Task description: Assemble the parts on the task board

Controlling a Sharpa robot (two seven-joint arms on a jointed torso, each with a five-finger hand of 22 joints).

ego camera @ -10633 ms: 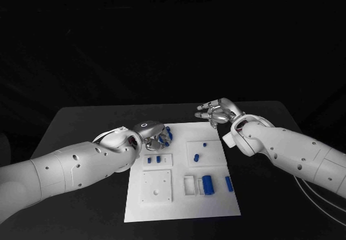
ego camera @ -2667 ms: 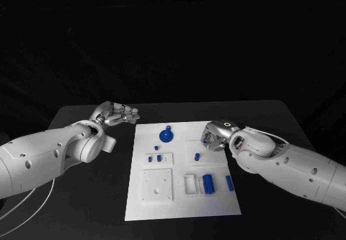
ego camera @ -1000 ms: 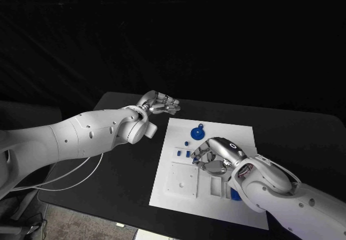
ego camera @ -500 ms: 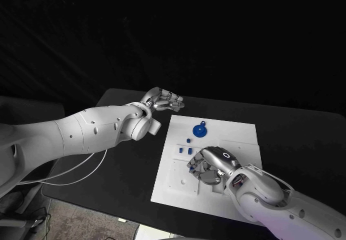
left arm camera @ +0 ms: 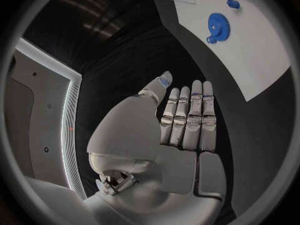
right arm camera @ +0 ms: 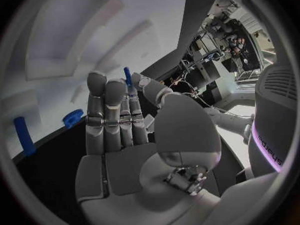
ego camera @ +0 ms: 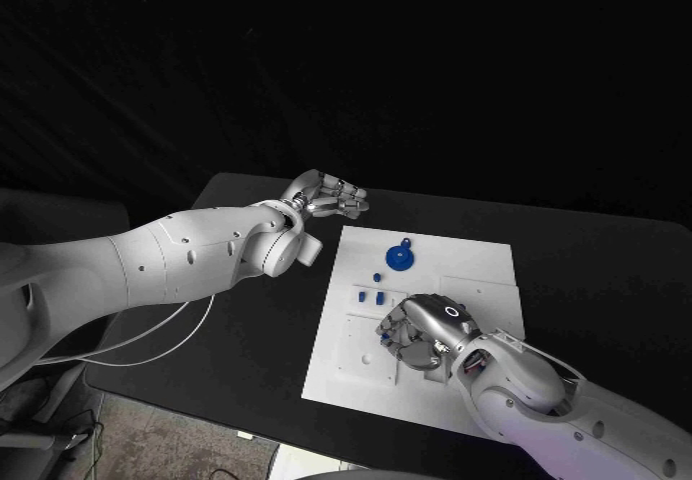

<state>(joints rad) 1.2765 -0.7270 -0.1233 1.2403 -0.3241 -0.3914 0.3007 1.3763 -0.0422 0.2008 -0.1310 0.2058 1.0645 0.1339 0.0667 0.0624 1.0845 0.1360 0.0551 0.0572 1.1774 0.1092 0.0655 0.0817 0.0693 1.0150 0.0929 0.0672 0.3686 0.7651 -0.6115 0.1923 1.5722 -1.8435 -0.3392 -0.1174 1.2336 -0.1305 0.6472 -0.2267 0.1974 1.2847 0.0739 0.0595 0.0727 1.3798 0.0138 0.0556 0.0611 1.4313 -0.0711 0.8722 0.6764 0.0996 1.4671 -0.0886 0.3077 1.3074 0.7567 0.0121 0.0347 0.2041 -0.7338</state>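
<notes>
Right hand [ego camera: 423, 332]: hung low over the middle of the task board [ego camera: 490, 262], palm down; in the right wrist view its fingers [right arm camera: 106, 116] lay straight and pressed side by side, and a thin blue part [right arm camera: 127, 77] stood up at the fingertips, though I cannot tell whether it was pinched.
Left hand [ego camera: 326, 196]: hovered over the black desk [ego camera: 231, 330] just beyond the board's far-left corner, fingers [left arm camera: 190, 116] loosely curled together, holding nothing.
Blue gear [ego camera: 398, 258]: lay flat on the far end of the board, well apart from both hands.
Small blue pegs [ego camera: 371, 296]: 2 stood in a block near the board's left edge, just beyond the right hand.
</notes>
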